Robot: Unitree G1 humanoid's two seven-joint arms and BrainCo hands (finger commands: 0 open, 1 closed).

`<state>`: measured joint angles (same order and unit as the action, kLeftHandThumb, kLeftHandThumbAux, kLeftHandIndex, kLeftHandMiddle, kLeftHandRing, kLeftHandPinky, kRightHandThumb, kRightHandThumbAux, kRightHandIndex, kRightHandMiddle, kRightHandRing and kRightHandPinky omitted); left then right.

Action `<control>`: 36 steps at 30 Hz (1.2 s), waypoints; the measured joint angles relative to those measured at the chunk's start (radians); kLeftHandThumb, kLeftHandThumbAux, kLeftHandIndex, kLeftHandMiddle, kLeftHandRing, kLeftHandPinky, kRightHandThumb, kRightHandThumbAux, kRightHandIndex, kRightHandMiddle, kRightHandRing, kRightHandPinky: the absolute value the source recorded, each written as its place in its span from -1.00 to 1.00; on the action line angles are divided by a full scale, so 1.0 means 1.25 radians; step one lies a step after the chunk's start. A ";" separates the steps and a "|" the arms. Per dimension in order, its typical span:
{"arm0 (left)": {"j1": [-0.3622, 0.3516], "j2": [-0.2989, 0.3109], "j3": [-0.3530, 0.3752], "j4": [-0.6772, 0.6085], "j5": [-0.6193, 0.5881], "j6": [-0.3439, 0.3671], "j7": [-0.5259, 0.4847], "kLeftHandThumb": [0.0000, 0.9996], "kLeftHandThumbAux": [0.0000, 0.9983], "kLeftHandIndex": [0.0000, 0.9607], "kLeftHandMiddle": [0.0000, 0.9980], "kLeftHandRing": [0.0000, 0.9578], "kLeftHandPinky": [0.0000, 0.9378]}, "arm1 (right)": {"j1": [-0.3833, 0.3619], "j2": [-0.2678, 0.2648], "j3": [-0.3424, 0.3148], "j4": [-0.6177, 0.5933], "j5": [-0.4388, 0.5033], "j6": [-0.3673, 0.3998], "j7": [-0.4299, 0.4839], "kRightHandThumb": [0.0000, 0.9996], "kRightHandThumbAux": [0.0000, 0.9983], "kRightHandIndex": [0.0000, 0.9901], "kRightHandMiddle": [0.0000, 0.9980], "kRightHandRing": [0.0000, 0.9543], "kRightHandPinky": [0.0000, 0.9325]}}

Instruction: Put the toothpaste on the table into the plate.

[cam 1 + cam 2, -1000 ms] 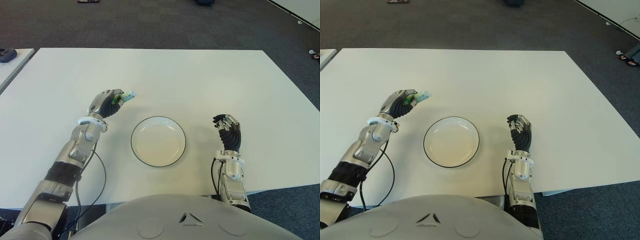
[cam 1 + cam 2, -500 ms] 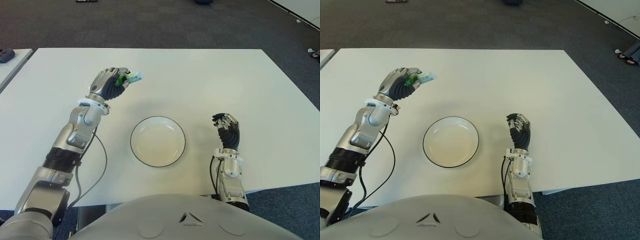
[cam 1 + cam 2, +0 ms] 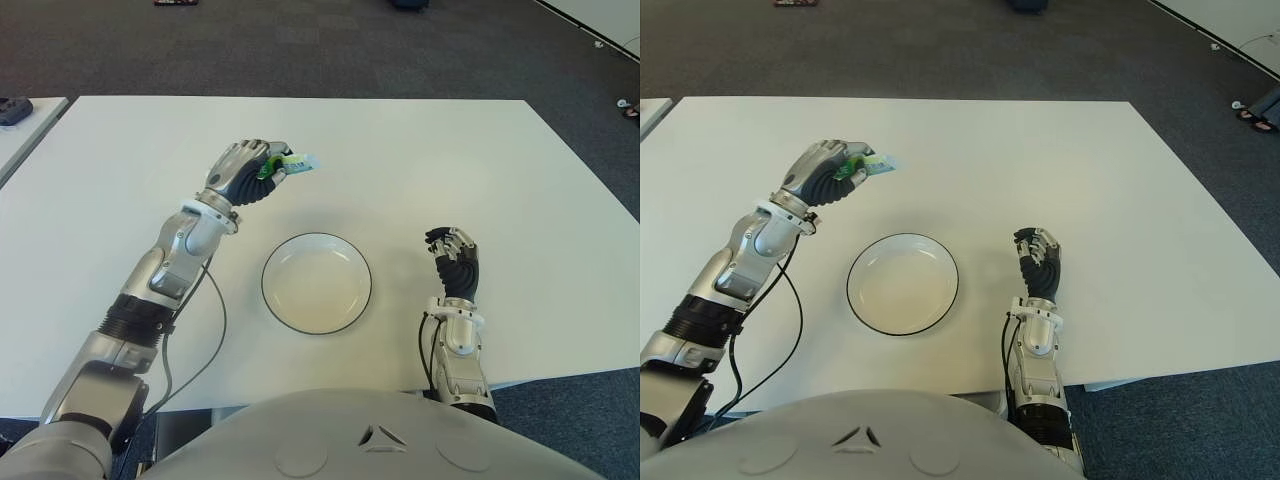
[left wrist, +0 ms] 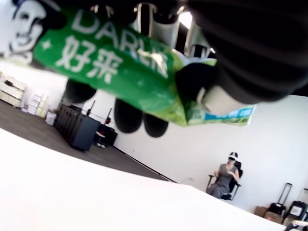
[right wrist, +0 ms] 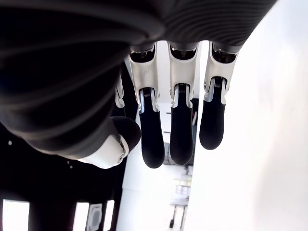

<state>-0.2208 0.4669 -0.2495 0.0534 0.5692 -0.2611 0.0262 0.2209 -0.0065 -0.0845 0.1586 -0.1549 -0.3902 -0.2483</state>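
Readable text is only on the green-and-white toothpaste tube (image 4: 120,67), seen in the left wrist view:
- White Latin capitals "DARLI" on the green band of the tube; the letters after that are cut off behind a dark fingertip (image 4: 231,72) of the left hand (image 3: 245,172), which grips the tube.
- Just below "DARLI", two white Chinese characters: "好来".
- At the tube end away from the fingertip, beside "DARLI", a printed portrait logo, no legible words on it.
- The pale teal flat end of the tube past the fingertip carries small print, too small to read.

In the eye views the tube's print is illegible.
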 measured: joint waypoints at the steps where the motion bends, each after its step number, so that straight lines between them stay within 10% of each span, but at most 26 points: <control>1: 0.000 0.000 -0.005 -0.008 0.000 -0.005 -0.010 0.41 0.44 -0.09 0.59 0.60 0.59 | 0.000 0.001 0.001 0.000 -0.001 0.000 -0.001 0.41 0.47 -0.14 -0.07 -0.08 -0.04; 13: -0.021 0.008 -0.070 -0.112 0.035 -0.028 -0.156 0.42 0.43 -0.09 0.63 0.66 0.71 | 0.004 0.004 0.014 -0.013 -0.003 0.000 -0.005 0.40 0.47 -0.14 -0.10 -0.12 -0.11; 36: -0.083 0.019 -0.232 0.150 0.263 -0.253 -0.031 0.42 0.43 -0.09 0.63 0.72 0.75 | 0.035 0.006 0.018 -0.056 -0.010 0.023 -0.008 0.40 0.47 -0.14 -0.12 -0.14 -0.10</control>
<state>-0.3251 0.4909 -0.5396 0.2411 0.8982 -0.5772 -0.0128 0.2651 0.0014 -0.0619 0.0889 -0.1674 -0.3613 -0.2588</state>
